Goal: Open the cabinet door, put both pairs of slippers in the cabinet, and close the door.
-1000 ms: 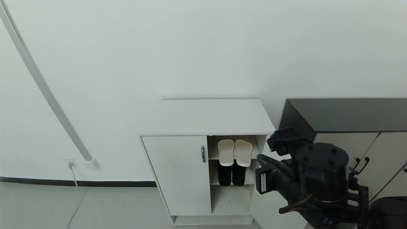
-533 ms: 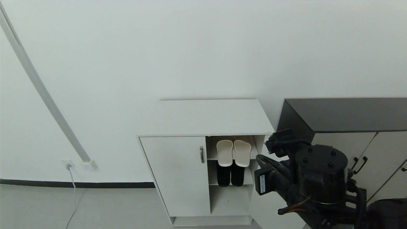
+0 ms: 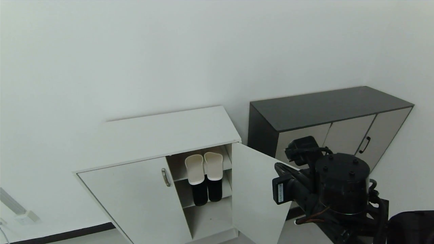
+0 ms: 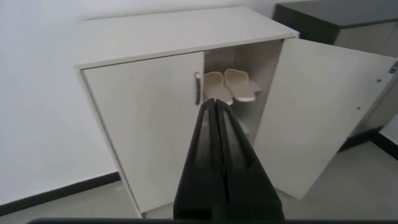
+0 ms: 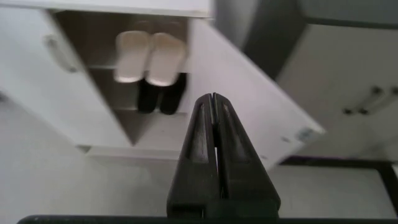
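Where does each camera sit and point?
Head view: on the head, looking down at the white cabinet and its open door; right arm at lower right.
Left wrist view: behind the shut left claw, facing the cabinet front.
Right wrist view: behind the shut right claw, facing the cabinet's open side.
Shared: all three show the white slippers in the cabinet.

The upper shelf [image 3: 226, 165] holds white slippers [image 3: 203, 166], the middle shelf [image 3: 226, 193] black slippers [image 3: 207, 192]

The room is bright, with soft and even light. The white cabinet [image 3: 162, 132] is lit more on its top than on its front, and its open inside lies in mild shadow. The wall [image 3: 203, 51] turns slightly grey toward the corners. The dark cabinet [image 3: 322, 105] has a weak, pale shine on top.
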You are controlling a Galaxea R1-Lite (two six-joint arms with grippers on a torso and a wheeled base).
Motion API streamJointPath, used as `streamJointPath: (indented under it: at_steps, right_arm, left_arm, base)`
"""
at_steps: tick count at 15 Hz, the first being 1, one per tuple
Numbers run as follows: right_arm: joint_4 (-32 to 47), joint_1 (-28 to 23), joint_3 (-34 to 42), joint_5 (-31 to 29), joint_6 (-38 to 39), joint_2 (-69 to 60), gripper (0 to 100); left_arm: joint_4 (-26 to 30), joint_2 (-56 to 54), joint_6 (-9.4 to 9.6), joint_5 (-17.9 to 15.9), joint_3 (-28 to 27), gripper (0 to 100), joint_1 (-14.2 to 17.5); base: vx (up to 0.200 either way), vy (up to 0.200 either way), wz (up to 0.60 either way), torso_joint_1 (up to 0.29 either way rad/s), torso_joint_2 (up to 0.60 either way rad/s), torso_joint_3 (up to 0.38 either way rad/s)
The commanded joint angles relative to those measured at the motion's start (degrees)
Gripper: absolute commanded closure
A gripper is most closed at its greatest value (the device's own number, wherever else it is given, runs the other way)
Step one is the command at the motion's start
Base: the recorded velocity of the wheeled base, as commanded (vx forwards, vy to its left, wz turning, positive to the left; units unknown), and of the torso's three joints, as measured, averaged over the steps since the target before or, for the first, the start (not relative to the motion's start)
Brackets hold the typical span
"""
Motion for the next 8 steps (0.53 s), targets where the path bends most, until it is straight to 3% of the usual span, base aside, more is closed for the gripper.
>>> streamJointPath:
  at_steps: [1, 6, 8]
  right_arm:
    - [-0.16, -0.15, -0.01, 0.02, -0.03, 0.95, 100]
    - [-0.16, -0.24, 0.25, 0.02, -0.03, 0.68, 100]
    - [-0.16, -0.24, 0.43, 0.02, -0.12, 0.68, 100]
  left_arm:
    - [0.01, 0.04, -0.11, 0.03, 0.0, 100, -0.02]
    - [0.01, 0.04, -0.11, -0.05, 0.0, 100, -0.02]
    - [0.01, 0.04, -0.11, -0.05, 0.0, 100, -0.02]
  base:
    - [0.0, 0.0, 0.0, 0.0, 0.0, 0.0]
    - [0.0, 0.0, 0.0, 0.0, 0.0, 0.0]
    - [-0.2, 0.0, 0.0, 0.005, 0.01, 0.002]
